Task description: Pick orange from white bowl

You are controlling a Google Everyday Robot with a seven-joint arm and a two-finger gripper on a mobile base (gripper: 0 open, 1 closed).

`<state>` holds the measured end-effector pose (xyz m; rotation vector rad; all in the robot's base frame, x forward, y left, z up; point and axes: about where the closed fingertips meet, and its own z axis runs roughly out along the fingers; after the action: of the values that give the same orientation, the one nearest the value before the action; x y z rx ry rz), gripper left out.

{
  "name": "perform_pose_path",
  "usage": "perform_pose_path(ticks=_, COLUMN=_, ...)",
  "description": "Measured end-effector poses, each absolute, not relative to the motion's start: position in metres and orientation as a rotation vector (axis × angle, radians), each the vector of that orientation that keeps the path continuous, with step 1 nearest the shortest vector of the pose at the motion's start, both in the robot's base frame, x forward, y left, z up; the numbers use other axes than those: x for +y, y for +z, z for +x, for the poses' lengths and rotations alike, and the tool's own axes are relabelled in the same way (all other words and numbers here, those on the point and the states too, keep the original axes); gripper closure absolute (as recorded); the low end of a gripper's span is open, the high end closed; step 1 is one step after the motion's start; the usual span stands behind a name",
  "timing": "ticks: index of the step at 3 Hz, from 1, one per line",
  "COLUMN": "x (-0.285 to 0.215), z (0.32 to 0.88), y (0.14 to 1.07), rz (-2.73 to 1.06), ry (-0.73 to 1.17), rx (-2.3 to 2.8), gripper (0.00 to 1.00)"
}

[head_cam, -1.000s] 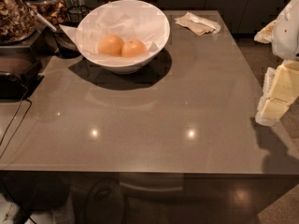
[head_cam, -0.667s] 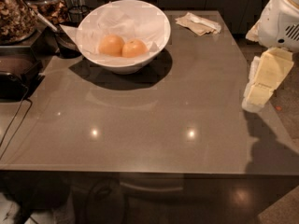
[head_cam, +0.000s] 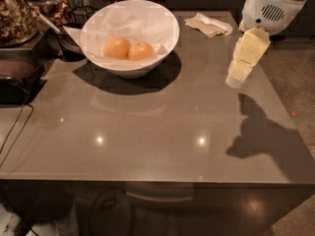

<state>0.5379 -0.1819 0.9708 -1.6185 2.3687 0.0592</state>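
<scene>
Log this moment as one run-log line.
phase: pre-grasp | gripper: above table right side, apart from white bowl | left orange, right orange: both in bowl, untouched | grasp: not yet

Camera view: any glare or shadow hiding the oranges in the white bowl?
Camera view: no; both oranges show clearly in the white bowl; two glints lie on the table near its front; the gripper, over the table's right side, shadows only bare table.

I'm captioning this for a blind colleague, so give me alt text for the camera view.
Two oranges lie side by side in a paper-lined white bowl at the back left of a grey table. The robot's gripper hangs over the table's right side, apart from the bowl, with a crumpled napkin behind it.
</scene>
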Motion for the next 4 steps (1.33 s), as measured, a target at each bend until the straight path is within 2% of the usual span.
perform_pose_path(ticks=1, x=-0.172, z=0.553, y=0.977, rz=-1.588, ry=0.076, rx=2.314, gripper=0.00)
perform_pose_path(ticks=2, x=-0.134, z=0.607, y=1.006, rz=-1.560, ry=0.127, rx=2.240, gripper=0.00)
perform_pose_path(ticks=4, x=-0.127, z=0.625, y=1.014, rz=-1.499, ry=0.128, rx=2.193, gripper=0.00)
